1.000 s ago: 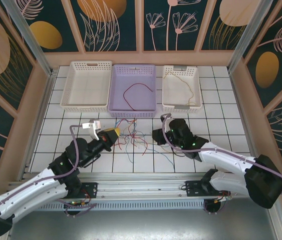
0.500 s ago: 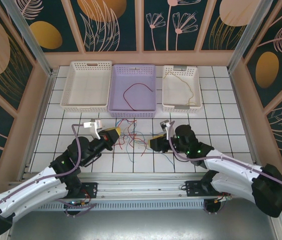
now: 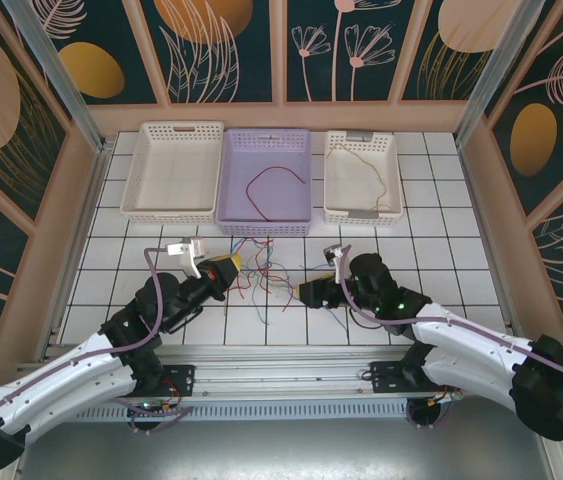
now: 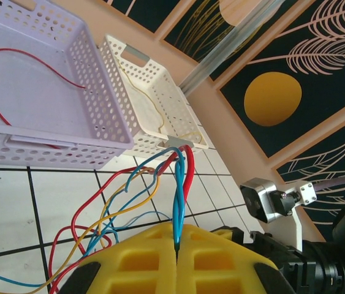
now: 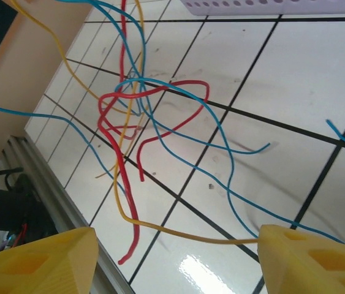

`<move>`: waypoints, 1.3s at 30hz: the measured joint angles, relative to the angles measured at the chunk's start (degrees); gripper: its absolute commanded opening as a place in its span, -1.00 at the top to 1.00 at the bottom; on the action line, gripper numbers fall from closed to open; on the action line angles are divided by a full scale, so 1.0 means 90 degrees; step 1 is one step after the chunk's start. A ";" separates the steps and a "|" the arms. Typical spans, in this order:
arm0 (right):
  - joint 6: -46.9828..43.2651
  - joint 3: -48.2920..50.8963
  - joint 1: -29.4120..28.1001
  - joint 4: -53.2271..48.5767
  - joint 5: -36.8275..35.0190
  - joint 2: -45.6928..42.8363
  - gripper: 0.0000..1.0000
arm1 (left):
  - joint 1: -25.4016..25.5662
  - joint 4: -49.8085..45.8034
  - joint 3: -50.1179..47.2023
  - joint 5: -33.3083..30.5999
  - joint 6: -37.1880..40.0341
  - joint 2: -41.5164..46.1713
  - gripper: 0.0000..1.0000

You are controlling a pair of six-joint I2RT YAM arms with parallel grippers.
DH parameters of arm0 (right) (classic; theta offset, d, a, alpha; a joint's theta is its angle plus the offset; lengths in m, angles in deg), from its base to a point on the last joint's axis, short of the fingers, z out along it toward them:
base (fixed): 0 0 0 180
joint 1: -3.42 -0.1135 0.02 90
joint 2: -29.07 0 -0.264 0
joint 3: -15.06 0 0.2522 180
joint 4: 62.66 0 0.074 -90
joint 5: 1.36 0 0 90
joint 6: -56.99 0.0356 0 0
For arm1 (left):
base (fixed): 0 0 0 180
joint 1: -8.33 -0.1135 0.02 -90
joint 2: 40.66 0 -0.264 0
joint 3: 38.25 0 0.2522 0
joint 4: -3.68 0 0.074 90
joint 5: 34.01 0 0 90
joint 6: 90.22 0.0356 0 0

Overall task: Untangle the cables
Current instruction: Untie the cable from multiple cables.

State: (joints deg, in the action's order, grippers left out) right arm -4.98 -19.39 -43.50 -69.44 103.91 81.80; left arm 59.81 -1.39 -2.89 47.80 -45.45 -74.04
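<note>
The cables [image 3: 261, 272] lie as a loose knot of red, blue and yellow-tan strands on the tiled bench [image 3: 441, 260], just in front of the lilac basket [image 3: 264, 222]. In front of that basket's left corner, the left pincer [image 4: 177, 244] is clamped on a blue strand [image 4: 178, 190], its yellow pads pressed flat with the wire rising from the seam. I judge this an anchor to pull against. In front of the basket's right corner, the right pincer [image 5: 178, 257] hangs low, spread wide and gripping nothing. A yellow-tan strand [image 5: 190, 236] runs up to one finger [image 5: 310, 260], whether touching I cannot tell. Red and blue loops cross that strand, so drawing it out would likely drag them along. A red cable [image 3: 276, 170] lies inside the lilac basket. A cream basket [image 3: 361, 215] stands right of it and a white basket [image 3: 171, 212] left.
</note>
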 measured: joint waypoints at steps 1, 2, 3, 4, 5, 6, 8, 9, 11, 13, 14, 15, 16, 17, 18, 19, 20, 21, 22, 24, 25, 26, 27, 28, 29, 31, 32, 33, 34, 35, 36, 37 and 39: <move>-0.0002 0.0017 -0.0022 -0.0010 -0.0061 -0.0007 -0.40 | 0.0000 0.0000 0.0007 0.0002 0.0002 0.0000 1.00; -0.0005 0.0041 -0.0041 -0.0022 -0.0119 -0.0010 -0.41 | 0.0000 0.0000 0.0012 0.0002 0.0002 0.0000 1.00; -0.0007 0.0075 -0.0056 -0.0022 -0.0194 -0.0010 -0.41 | 0.0000 0.0000 0.0019 0.0002 0.0002 0.0000 1.00; -0.0019 0.0107 -0.0066 -0.0039 -0.0236 -0.0010 -0.41 | 0.0000 0.0002 0.0024 0.0002 0.0002 0.0000 1.00; -0.0032 0.0151 -0.0075 -0.0044 -0.0294 -0.0010 -0.42 | 0.0000 0.0000 0.0029 0.0002 0.0002 0.0000 1.00; -0.0039 0.0189 -0.0087 -0.0046 -0.0367 -0.0010 -0.43 | 0.0000 0.0000 0.0032 0.0002 0.0002 0.0000 1.00; -0.0056 0.0238 -0.0092 -0.0044 -0.0432 0.0000 -0.43 | 0.0000 0.0000 0.0046 0.0002 0.0005 0.0000 1.00; -0.0056 0.0248 -0.0092 -0.0036 -0.0459 0.0027 -0.43 | 0.0000 -0.0002 0.0053 0.0002 0.0005 0.0000 1.00; -0.0051 0.0250 -0.0092 0.0027 -0.0457 0.0114 -0.43 | 0.0000 -0.0002 0.0056 0.0002 0.0005 0.0000 1.00; -0.0056 0.0267 -0.0104 0.0107 -0.0454 0.0175 -0.43 | 0.0000 -0.0002 0.0056 0.0000 0.0005 -0.0002 1.00; -0.0058 0.0287 -0.0124 0.0143 -0.0457 0.0177 -0.43 | 0.0000 -0.0002 0.0056 0.0002 0.0005 0.0000 1.00; -0.0075 0.0313 -0.0138 0.0192 -0.0471 0.0177 -0.43 | 0.0000 -0.0002 0.0056 0.0002 0.0002 0.0000 1.00; -0.0080 0.0335 -0.0163 0.0231 -0.0495 0.0177 -0.43 | 0.0000 -0.0005 0.0056 0.0002 0.0002 0.0000 1.00; -0.0104 0.0384 -0.0189 0.0316 -0.0544 0.0187 -0.42 | 0.0000 -0.0005 0.0056 0.0002 0.0005 0.0000 1.00; -0.0124 0.0430 -0.0223 0.0396 -0.0602 0.0209 -0.42 | 0.0000 -0.0005 0.0056 0.0002 0.0005 0.0000 1.00; -0.0151 0.0466 -0.0257 0.0442 -0.0678 0.0257 -0.41 | 0.0000 -0.0002 0.0056 0.0002 0.0005 0.0000 1.00; -0.0202 0.0500 -0.0296 0.0481 -0.0758 0.0330 -0.40 | 0.0000 -0.0002 0.0056 0.0002 0.0005 0.0000 1.00; -0.0245 0.0522 -0.0335 0.0505 -0.0877 0.0423 -0.39 | 0.0000 -0.0002 0.0056 0.0002 0.0005 0.0000 1.00; -0.0270 0.0525 -0.0364 0.0517 -0.0969 0.0500 -0.37 | 0.0000 -0.0002 0.0058 0.0002 0.0005 0.0000 1.00; -0.0345 0.0525 -0.0432 0.0568 -0.1241 0.0636 -0.34 | 0.0000 -0.0002 0.0066 0.0002 0.0005 -0.0012 1.00; -0.0389 0.0525 -0.0464 0.0600 -0.1360 0.0670 -0.33 | 0.0000 -0.0002 0.0066 0.0005 0.0005 -0.0019 1.00; -0.0425 0.0525 -0.0508 0.0658 -0.1523 0.0704 -0.33 | 0.0000 -0.0002 0.0066 0.0002 0.0005 -0.0024 1.00; -0.0466 0.0525 -0.0559 0.0724 -0.1671 0.0729 -0.32 | 0.0000 -0.0002 0.0066 0.0005 0.0005 -0.0034 1.00; -0.0529 0.0525 -0.0622 0.0799 -0.1851 0.0753 -0.31 | 0.0000 -0.0002 0.0066 0.0005 0.0005 -0.0049 1.00; -0.0583 0.0522 -0.0690 0.0874 -0.2013 0.0789 -0.30 | 0.0000 -0.0007 0.0066 0.0005 0.0005 -0.0058 1.00; -0.0712 0.0520 -0.0826 0.0988 -0.2310 0.0903 -0.24 | 0.0000 -0.0012 0.0066 0.0005 0.0005 -0.0061 1.00; -0.0787 0.0515 -0.0886 0.1054 -0.2443 0.0988 -0.19 | 0.0000 -0.0015 0.0066 0.0005 0.0005 -0.0061 1.00; -0.0862 0.0508 -0.0937 0.1098 -0.2567 0.1078 -0.16 | 0.0000 -0.0015 0.0068 0.0005 0.0005 -0.0061 1.00; -0.0925 0.0503 -0.0976 0.1146 -0.2664 0.1146 -0.09 | 0.0000 -0.0019 0.0068 0.0005 0.0005 -0.0061 1.00; -0.0988 0.0493 -0.1018 0.1180 -0.2764 0.1209 0.00 | 0.0000 -0.0019 0.0068 0.0005 0.0005 -0.0058 1.00; -0.1049 0.0481 -0.1052 0.1209 -0.2863 0.1256 0.09 | 0.0000 -0.0019 0.0068 0.0005 0.0005 -0.0058 1.00; -0.1105 0.0474 -0.1069 0.1243 -0.2926 0.1275 0.18 | 0.0000 -0.0019 0.0068 0.0005 0.0005 -0.0058 1.00; -0.1149 0.0464 -0.1093 0.1304 -0.3079 0.1280 0.40 | 0.0000 -0.0019 0.0068 0.0005 0.0005 -0.0058 1.00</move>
State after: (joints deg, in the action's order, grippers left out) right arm -15.31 -15.21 -53.33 -57.70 76.19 93.32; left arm 59.81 -1.57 -2.27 47.84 -45.41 -74.57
